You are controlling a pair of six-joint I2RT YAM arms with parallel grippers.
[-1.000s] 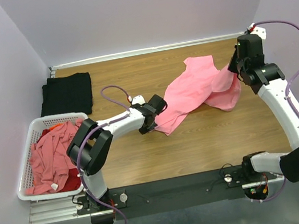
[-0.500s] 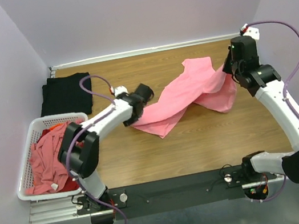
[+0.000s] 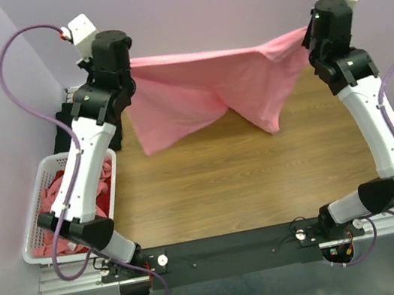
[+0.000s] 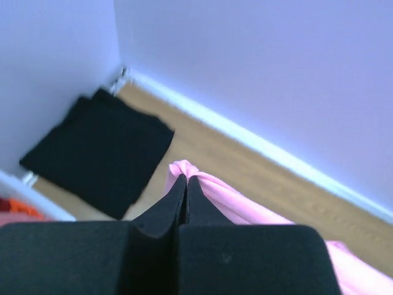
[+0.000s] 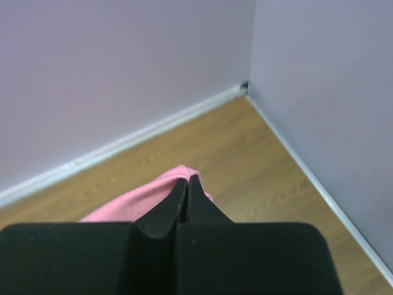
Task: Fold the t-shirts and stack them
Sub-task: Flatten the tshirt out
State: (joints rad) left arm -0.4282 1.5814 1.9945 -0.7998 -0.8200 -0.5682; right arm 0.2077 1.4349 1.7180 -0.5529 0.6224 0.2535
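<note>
pink t-shirt hoisted off the table and stretched between both arms

top camera: the pink t-shirt (image 3: 202, 89), which a second ago lay crumpled on the wooden table (image 3: 249, 184), now hangs as a wide sheet in front of the back wall (image 3: 218, 6). its top edge is pulled nearly straight between the left gripper (image 3: 126, 63) and the right gripper (image 3: 311, 34), and its lower folds hang free. the left arm has risen from low over the table to high at the back, and the right arm, already raised, has gone higher. the left arm now covers most of the black t-shirt (image 3: 64, 119) folded in the far-left corner. the white basket (image 3: 35, 248) at the left edge sits where it was, with salmon and red t-shirts (image 3: 53, 203) heaped inside.

left wrist camera: the left gripper (image 4: 186, 179) is clenched on a bunched tip of the pink t-shirt (image 4: 224, 203), fingers pressed together. the black t-shirt (image 4: 101, 153) lies flat below by the wall.

right wrist camera: the right gripper (image 5: 186, 180) is likewise clamped tight on a small pink fold of the t-shirt (image 5: 141, 200), above the far-right corner of the table.
</note>
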